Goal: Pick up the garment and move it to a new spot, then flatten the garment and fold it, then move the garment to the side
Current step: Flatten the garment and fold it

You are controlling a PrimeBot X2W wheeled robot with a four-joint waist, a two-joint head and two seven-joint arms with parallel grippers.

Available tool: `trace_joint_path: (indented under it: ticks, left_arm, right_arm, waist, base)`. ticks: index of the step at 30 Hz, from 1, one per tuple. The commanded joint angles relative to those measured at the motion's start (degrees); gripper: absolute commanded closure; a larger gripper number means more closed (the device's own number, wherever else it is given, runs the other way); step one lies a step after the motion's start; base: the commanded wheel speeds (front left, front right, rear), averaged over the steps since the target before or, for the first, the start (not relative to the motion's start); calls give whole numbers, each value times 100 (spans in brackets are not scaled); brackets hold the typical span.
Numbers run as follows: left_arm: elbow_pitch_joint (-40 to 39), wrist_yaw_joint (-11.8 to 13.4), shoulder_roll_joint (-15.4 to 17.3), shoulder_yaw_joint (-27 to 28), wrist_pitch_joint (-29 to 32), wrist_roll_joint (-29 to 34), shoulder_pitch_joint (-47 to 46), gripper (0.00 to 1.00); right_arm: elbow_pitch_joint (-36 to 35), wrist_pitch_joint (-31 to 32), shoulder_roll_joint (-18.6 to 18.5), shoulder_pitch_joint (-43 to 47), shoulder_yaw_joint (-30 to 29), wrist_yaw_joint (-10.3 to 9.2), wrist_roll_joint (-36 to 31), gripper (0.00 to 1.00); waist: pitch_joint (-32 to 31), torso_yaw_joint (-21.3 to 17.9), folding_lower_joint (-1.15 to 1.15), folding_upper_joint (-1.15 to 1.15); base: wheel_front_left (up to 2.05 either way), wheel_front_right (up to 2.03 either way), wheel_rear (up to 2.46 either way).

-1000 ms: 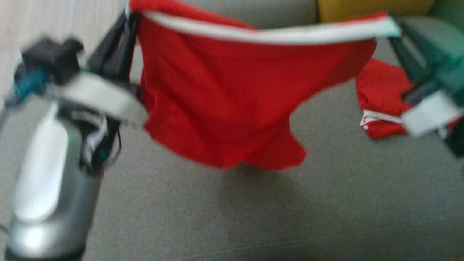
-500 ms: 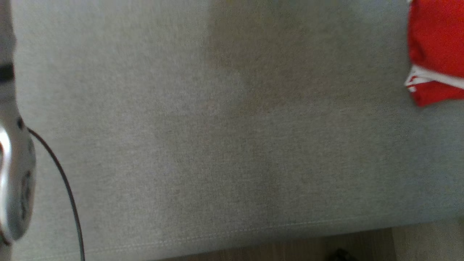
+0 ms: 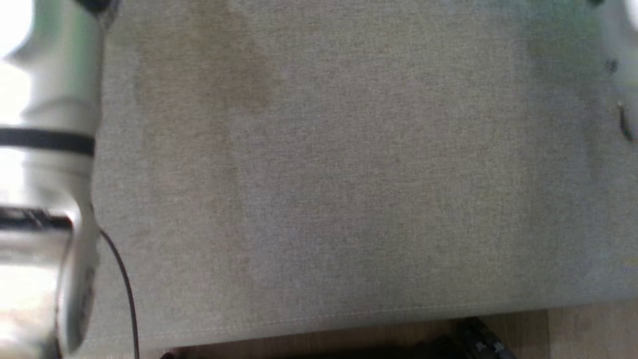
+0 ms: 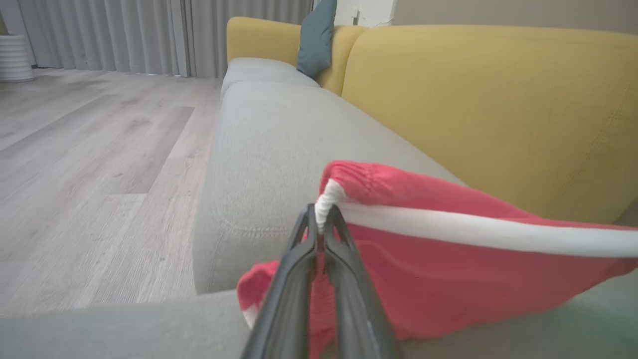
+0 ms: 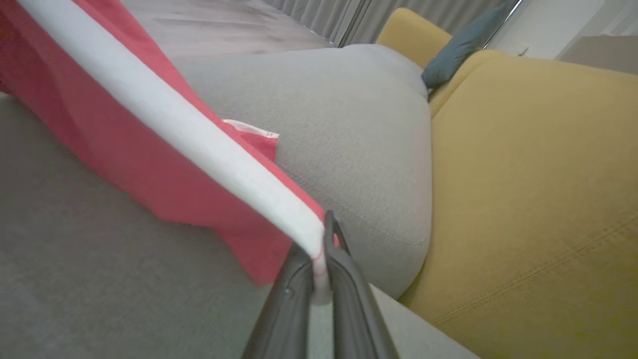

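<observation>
1. Your left gripper (image 4: 320, 219) — fingers pressed together on one end of the white waistband of the red garment (image 4: 448, 279).
2. Your right gripper (image 5: 319, 247) — clamped on the band's other end.
3. Garment — stretched between the two over the grey sofa seat (image 3: 349, 174). You cannot tell whether its lower edge touches the seat, and its far end is cut off in each wrist view.
4. Red scrap with white trim (image 5: 251, 137) behind the band. It is unclear whether it belongs to the same garment.
5. Head view, blurred: pale forearm (image 3: 50, 99) and black cable (image 3: 124, 284) at the left.
6. Yellow backrest (image 4: 488, 99) and teal cushion (image 4: 315, 37) behind.
</observation>
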Motion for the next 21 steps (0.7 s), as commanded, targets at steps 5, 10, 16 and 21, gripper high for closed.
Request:
trace_joint_path:
  ticks: [5, 10, 16, 21]
  left_arm:
    - [-517, -34, 260, -253, -68, 119, 951, 100]
    - [-851, -38, 391, -748, -69, 238, 1807, 100]
    - [-1056, -39, 529, -1127, -69, 341, 2532, 100]
    - [-1288, -40, 598, -1333, -69, 393, 3141, 100]
  right_arm:
    - [192, -266, -28, 434, 364, 36, 195, 100]
    - [326, -327, -233, 938, 967, 36, 465, 100]
    - [308, -344, -467, 1444, 1641, 36, 876, 100]
    - [123, -315, -762, 1858, 2248, 36, 1403, 100]
  waist:
    - [-397, 93, -1, 0]
    - [-838, 115, -1, 0]
    - [-1306, 86, -1, 0]
    - [-1718, 38, -1, 0]
  base:
    - [0, 0, 0]
    - [0, 0, 0]
    - [0, 0, 0]
    - [0, 0, 0]
